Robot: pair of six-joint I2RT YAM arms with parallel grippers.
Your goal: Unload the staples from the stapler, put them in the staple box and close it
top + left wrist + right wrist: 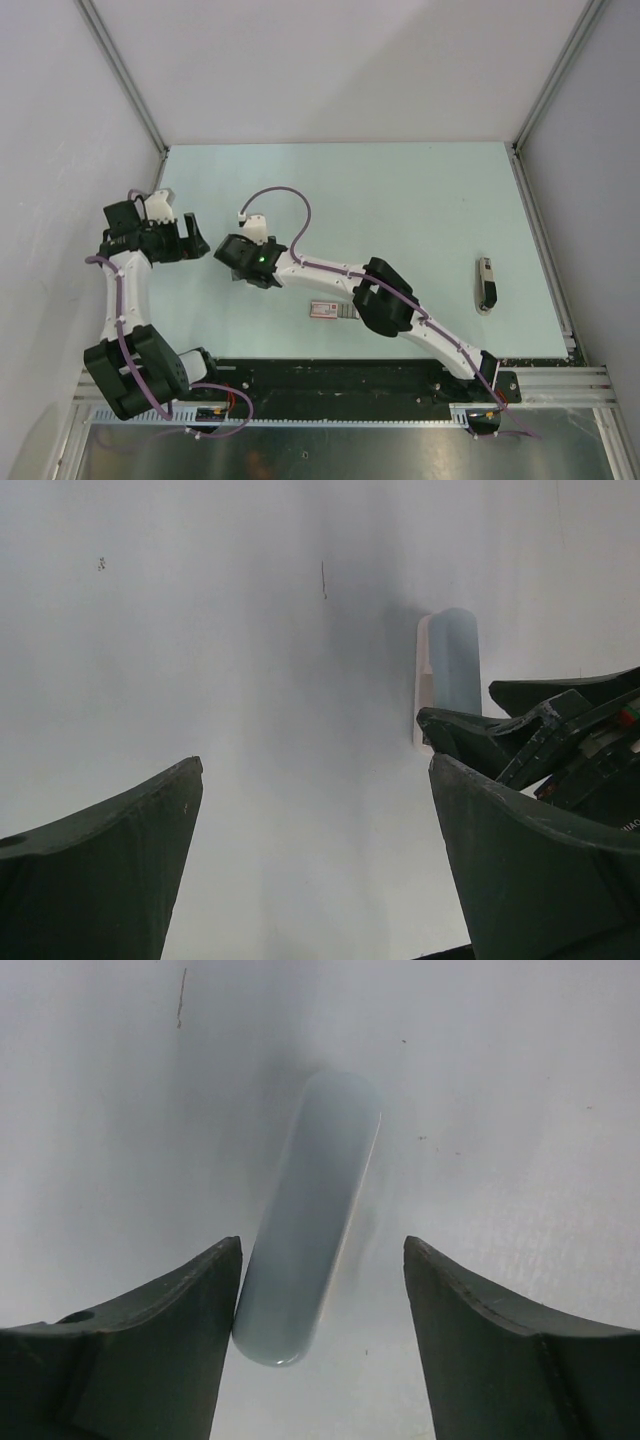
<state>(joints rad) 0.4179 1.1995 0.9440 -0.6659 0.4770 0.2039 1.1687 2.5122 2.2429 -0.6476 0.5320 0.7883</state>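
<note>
The stapler [310, 1210] is pale blue and lies flat on the table. In the right wrist view its near end sits between my open fingers, close against the left finger [190, 1300]. My right gripper [322, 1245] is open around it and grips nothing. In the left wrist view the stapler [450, 665] lies ahead on the right, with the right gripper's fingers [480, 735] over its near end. My left gripper [315, 765] is open and empty. In the top view both grippers meet at centre-left, the left [195, 240] and the right [230, 258], and the stapler is hidden under them.
A flat red-and-white box with a grey part [331, 310] lies near the front edge, under the right arm. A small dark-and-white object [486, 285] lies at the right. Walls close in the table on the left, back and right.
</note>
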